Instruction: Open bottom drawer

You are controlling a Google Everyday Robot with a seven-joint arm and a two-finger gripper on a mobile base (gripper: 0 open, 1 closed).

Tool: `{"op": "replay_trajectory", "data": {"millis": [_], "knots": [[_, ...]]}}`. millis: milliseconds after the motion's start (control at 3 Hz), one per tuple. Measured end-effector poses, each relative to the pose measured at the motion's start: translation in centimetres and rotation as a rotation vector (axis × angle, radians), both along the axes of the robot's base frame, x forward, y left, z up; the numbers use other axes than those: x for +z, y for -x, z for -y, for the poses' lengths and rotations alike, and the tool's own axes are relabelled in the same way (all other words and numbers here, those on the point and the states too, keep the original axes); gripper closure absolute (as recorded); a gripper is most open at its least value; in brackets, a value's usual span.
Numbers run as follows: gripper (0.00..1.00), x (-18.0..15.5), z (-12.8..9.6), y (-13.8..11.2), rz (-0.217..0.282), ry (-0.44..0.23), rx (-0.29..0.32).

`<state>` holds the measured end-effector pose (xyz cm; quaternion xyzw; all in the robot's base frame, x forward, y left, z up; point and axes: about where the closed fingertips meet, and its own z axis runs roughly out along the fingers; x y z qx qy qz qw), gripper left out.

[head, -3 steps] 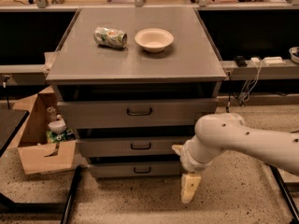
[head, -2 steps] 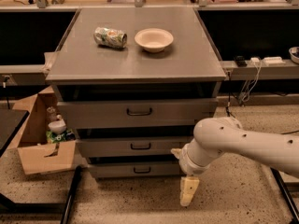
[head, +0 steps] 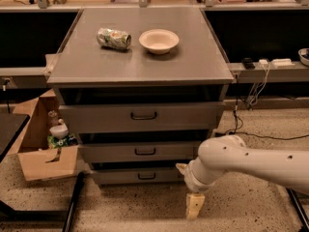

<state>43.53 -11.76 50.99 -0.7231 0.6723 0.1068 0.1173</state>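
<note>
The bottom drawer point(head: 137, 177) is the lowest and narrowest grey front of three in the cabinet, with a small dark bar handle point(head: 146, 176) at its centre. It looks closed. My gripper point(head: 194, 205) hangs from the white arm point(head: 241, 161) just above the floor, in front of the drawer's right end and to the right of the handle. It touches nothing that I can see.
The middle drawer point(head: 145, 152) and the top drawer point(head: 143, 116) sit above. A crushed can point(head: 114, 37) and a white bowl point(head: 159, 40) lie on the cabinet top point(head: 140, 64). An open cardboard box point(head: 41, 144) with bottles stands on the floor at left.
The arm and gripper have moved down toward the floor. The drawers have not moved.
</note>
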Motion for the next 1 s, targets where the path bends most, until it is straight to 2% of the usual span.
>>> {"op": "replay_trajectory", "data": {"millis": [333, 667, 1000], "knots": [[0.0, -4.4, -0.6, -0.5, 0.074, -0.027, 0.022], [0.0, -9.0, -1.5, -1.6, 0.124, -0.06, 0.028], [0.0, -13.3, -1.8, -2.8, 0.135, -0.11, 0.012]]}}
